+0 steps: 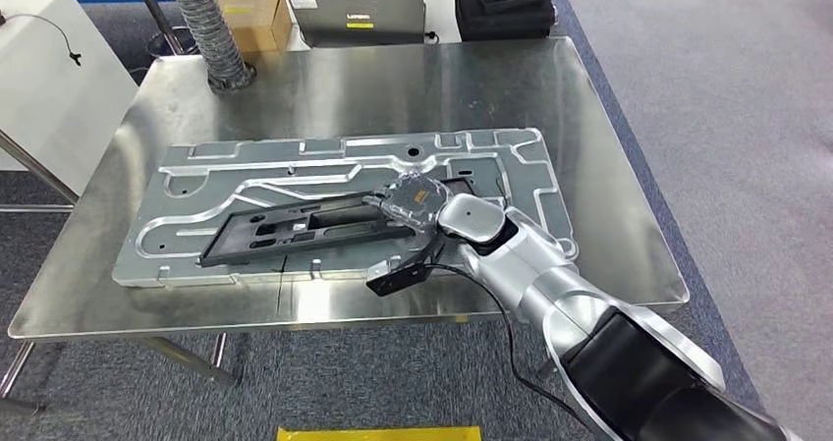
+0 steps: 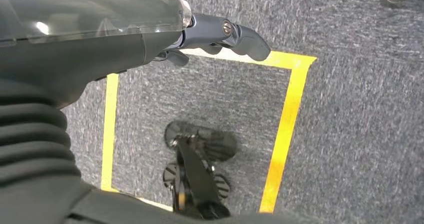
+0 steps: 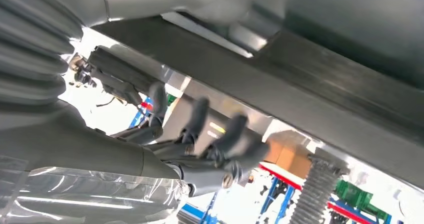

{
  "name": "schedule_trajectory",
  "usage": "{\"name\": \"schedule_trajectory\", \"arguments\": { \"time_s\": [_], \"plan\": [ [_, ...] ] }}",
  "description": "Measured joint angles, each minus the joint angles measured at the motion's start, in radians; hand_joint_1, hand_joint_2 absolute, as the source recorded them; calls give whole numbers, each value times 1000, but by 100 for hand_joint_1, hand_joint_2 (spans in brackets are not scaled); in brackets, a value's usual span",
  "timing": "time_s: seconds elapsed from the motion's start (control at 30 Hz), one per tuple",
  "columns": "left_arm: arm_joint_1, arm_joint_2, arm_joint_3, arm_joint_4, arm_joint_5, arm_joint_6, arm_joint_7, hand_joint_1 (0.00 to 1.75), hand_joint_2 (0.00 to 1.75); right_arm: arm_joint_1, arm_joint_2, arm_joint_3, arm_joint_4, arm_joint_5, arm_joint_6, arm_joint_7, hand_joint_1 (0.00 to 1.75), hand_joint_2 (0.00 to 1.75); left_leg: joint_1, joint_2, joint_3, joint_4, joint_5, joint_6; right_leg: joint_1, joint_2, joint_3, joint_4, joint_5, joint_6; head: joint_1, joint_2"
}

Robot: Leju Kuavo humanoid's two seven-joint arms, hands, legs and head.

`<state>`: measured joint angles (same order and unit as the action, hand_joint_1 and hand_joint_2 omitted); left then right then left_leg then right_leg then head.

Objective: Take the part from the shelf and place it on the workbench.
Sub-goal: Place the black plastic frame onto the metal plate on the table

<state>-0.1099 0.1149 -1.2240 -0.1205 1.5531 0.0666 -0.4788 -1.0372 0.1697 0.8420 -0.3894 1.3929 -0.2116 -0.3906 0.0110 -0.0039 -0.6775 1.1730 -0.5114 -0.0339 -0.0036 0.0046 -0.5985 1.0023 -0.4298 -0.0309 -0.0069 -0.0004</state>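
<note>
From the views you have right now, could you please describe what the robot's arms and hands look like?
The right arm is silver with rounded segments, a black section near the shoulder, and a thin black cable hanging beneath it. The right hand sits under clear plastic wrap. The left hand has a grey ribbed cover, clear wrap and grey fingers.

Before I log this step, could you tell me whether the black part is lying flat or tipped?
Flat: the black part lies along the metal plate.
</note>
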Motion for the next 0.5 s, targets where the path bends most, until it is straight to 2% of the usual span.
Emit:
{"name": "schedule_trajectory", "arguments": {
  "time_s": [0.03,0.07,0.1,0.13,0.2,0.23,0.27,0.4,0.43,0.5],
  "plan": [
    [0,0,-2,0,0,1,1,0,0,3,0,1,2,-6,-2,0,0,0,1,0,-31,67,-29,-4,0,0,0,0,0,0,0,0],
    [1,1,-4,0,0,2,0,0,0,7,-1,2,4,-14,-2,0,0,0,2,0,-54,114,-43,-6,0,0,0,1,0,-1,0,0],
    [1,1,-5,0,1,3,-2,0,0,11,-2,2,5,-22,-3,0,0,0,2,0,-60,126,-37,-7,0,1,0,1,0,0,0,0],
    [1,1,-6,0,1,4,-5,0,0,13,-2,2,6,-29,-4,0,0,0,3,0,-45,94,-12,-7,0,1,1,1,-1,1,0,0],
    [0,2,-8,0,2,5,-10,0,0,14,-2,3,6,-42,-7,-1,0,0,4,0,26,-48,55,-3,0,3,4,3,-4,5,0,0],
    [-1,2,-9,0,2,5,-12,0,0,14,-2,2,6,-56,-9,-3,0,0,3,0,57,-112,77,2,2,4,3,4,-5,9,0,0],
    [-1,2,-11,0,2,5,-13,0,0,15,-2,-3,6,-83,-12,-9,0,0,2,-1,77,-151,87,7,4,5,3,5,-6,14,0,0],
    [0,2,-17,0,2,5,-18,0,0,28,-8,-84,-10,-326,-4,-96,0,0,1,-2,83,-172,90,33,6,5,-3,13,-14,35,0,0],
    [0,1,-19,0,3,4,-20,0,0,30,-10,-114,-17,-377,1,-117,0,0,3,-1,84,-174,92,40,5,4,-13,37,-31,40,0,0],
    [0,1,-22,0,3,4,-21,0,0,34,-17,-165,-28,-426,11,-137,0,0,3,-1,83,-176,93,48,3,3,-65,153,-94,46,0,0]
  ]
}}
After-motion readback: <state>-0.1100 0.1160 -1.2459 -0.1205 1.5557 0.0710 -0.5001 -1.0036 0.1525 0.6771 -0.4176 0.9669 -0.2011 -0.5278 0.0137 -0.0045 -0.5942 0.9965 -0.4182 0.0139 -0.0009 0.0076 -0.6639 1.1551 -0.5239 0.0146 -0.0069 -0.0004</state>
